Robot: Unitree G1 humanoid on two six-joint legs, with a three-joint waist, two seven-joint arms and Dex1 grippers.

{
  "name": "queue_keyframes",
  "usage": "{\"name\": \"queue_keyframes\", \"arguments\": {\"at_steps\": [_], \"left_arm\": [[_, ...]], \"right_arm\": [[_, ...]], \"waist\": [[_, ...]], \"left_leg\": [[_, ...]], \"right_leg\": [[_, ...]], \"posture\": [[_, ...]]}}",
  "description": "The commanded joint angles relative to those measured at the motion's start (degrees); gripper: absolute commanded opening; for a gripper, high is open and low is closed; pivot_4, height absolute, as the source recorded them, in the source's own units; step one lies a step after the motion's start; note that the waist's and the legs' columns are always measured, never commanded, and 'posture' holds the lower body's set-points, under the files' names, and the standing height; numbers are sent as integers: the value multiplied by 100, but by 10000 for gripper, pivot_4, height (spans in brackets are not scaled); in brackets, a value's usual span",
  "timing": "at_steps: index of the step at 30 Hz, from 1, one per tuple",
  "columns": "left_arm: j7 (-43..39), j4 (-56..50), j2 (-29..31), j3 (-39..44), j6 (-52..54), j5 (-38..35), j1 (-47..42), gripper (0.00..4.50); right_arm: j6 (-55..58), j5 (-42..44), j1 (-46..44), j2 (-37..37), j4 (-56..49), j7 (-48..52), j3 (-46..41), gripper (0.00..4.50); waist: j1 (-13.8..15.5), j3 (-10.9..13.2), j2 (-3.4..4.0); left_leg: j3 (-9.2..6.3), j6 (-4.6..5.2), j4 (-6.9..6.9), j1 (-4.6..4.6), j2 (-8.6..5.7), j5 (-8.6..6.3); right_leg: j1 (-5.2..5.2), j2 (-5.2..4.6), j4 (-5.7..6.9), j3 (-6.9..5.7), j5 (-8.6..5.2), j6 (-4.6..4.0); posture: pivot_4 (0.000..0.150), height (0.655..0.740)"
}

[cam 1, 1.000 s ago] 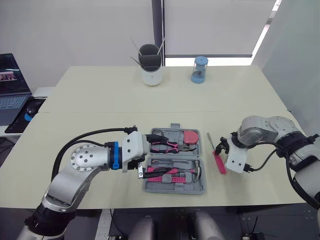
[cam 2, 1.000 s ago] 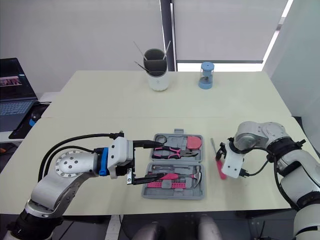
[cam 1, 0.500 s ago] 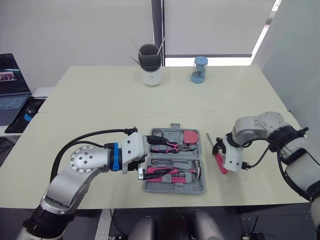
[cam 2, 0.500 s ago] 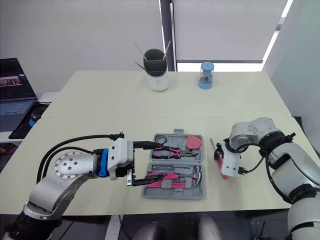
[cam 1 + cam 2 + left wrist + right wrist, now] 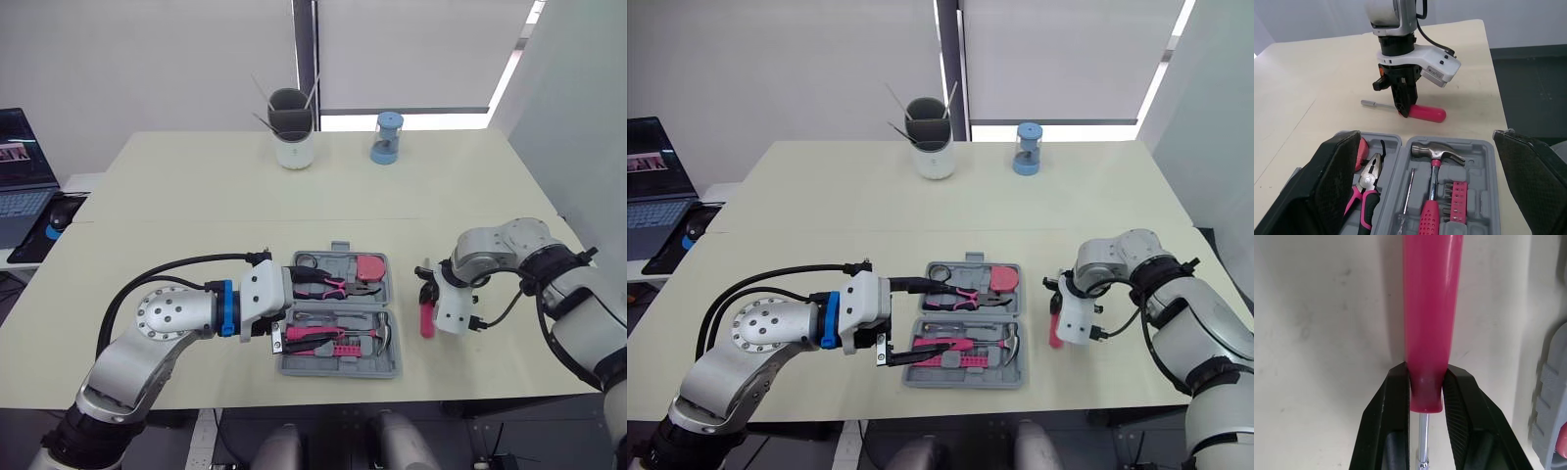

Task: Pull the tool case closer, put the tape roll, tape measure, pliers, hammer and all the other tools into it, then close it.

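Right tool [image 5: 1426,374] clamped on pink screwdriver [image 5: 1432,308] handle at shaft end. Light, stiff, slick plastic; likely pivots, mid-handle hold steadier. Left tool [image 5: 312,306] wide open, empty.

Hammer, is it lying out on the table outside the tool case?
No, the hammer lies in a moulded slot inside the open tool case.
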Motion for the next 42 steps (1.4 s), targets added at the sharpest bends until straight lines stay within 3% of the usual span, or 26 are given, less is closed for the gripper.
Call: {"name": "queue_keyframes", "arguments": {"at_steps": [1, 5, 10, 15, 19, 23, 28, 36, 38, 42], "left_arm": [[6, -213, 50, 66, 34, -67, -90, 45000], [-18, -166, 35, 34, 18, -54, -125, 45000], [-177, 21, 45, -64, -125, 31, -189, 45000], [-265, 197, -20, -137, -211, 52, -339, 45000], [-337, 263, -61, -217, -266, 54, -393, 45000], [-408, 304, -51, -214, -300, 60, -405, 45000], [-488, 390, -61, -219, -334, 71, -497, 45000], [-526, 485, -173, -253, -478, 101, -575, 45000], [-536, 497, -214, -244, -482, 76, -608, 45000], [-571, 523, -200, -231, -512, 105, -608, 45000]], "right_arm": [[972, 1813, 525, -369, -600, 1469, -685, 6727], [3786, 3698, 1645, -989, -2584, 3335, -1521, 6726], [7911, 5075, 3039, -1633, -5007, 4031, -2586, 6726], [10598, 5890, 3880, -1718, -6415, 3509, -3331, 6726], [12363, 5991, 4426, -753, -6790, 1808, -4160, 6726], [12730, 5978, 4722, 109, -6882, 571, -4751, 6726], [12345, 5748, 4977, 736, -6837, -697, -4993, 6726], [11460, 5785, 5197, 806, -6422, -1065, -4738, 6726], [11186, 5811, 5258, 835, -6261, -1115, -4742, 13931], [10843, 5880, 5351, 902, -6041, -1176, -4710, 23314]], "waist": [[9, 0, 0], [66, 4, 7], [117, 6, 10], [124, 6, 11], [132, 5, 5], [149, 5, 6], [151, 5, 6], [137, 5, 6], [134, 5, 6], [132, 5, 6]], "left_leg": [[-3, 1, 0, -2, 0, -1], [-25, 3, 3, -28, -4, -2], [-39, 9, 2, -37, -2, -6], [-30, 9, 3, -25, 4, -5], [-28, 9, 8, -21, 3, -4], [-25, 7, 8, -28, -3, -3], [-21, 6, 8, -29, -5, -3], [-19, 8, 8, -24, -3, -3], [-18, 8, 8, -23, -3, -3], [-18, 9, 7, -23, -3, -4]], "right_leg": [[1, -1, -2, -1, 0, 0], [-2, -13, -14, -2, 0, 0], [-5, -20, -18, -10, 0, -1], [-1, -13, -15, -15, 0, -1], [6, 0, -12, -19, 0, 2], [-1, -1, -10, -15, 1, 3], [-2, -2, -15, -15, 3, 7], [1, 1, -14, -15, 3, 8], [3, 1, -14, -15, 3, 8], [2, 2, -12, -15, 3, 8]], "posture": [[1500, 7400], [1500, 7400], [1500, 7400], [1500, 7400], [1500, 7400], [1500, 7400], [1500, 7400], [1500, 7400], [1500, 7400], [1500, 7400]]}}
